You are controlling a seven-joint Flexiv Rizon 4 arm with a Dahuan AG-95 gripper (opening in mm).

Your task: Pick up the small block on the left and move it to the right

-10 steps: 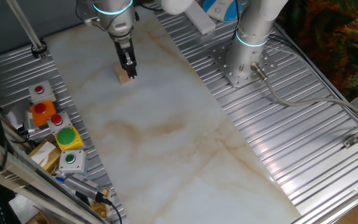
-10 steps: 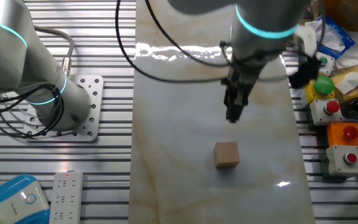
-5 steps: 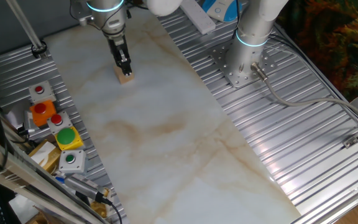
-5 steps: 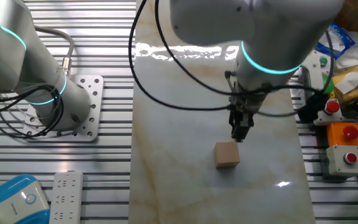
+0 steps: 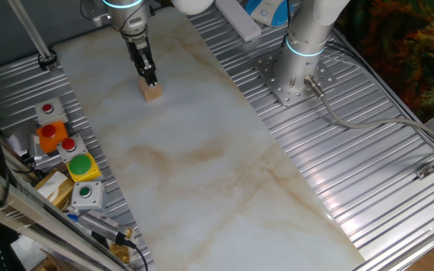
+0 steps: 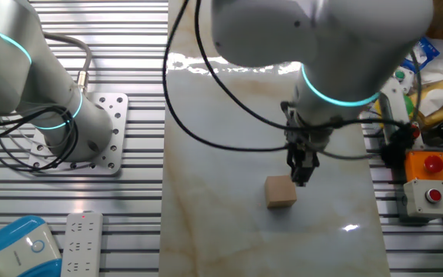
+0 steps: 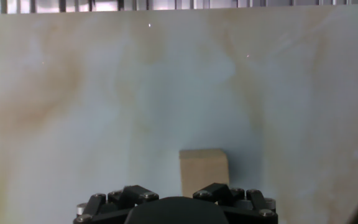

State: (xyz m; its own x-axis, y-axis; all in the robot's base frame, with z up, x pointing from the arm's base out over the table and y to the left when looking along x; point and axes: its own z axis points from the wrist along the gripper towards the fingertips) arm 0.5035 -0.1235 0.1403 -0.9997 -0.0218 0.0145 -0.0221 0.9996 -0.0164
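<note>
The small block (image 5: 152, 92) is a plain light-tan wooden cube on the marble tabletop, left of centre in one fixed view. It also shows in the other fixed view (image 6: 281, 191) and low in the middle of the hand view (image 7: 204, 172). My gripper (image 5: 150, 77) hangs well above the block, apart from it; in the other fixed view the gripper (image 6: 300, 178) is at the block's upper right. Its fingers are wide open and hold nothing. The hand view shows only the hand's black base, not the fingertips.
A row of coloured button boxes (image 5: 67, 154) and a yellowish box (image 5: 53, 187) lie along the table's left edge. The arm's base (image 5: 296, 71) stands on the ribbed metal surface at the back right. A second arm's base (image 6: 75, 135) and a power strip (image 6: 81, 238) are beside the marble.
The gripper has come down and shifted closer to the block, but is still well above it. The block has not moved.
</note>
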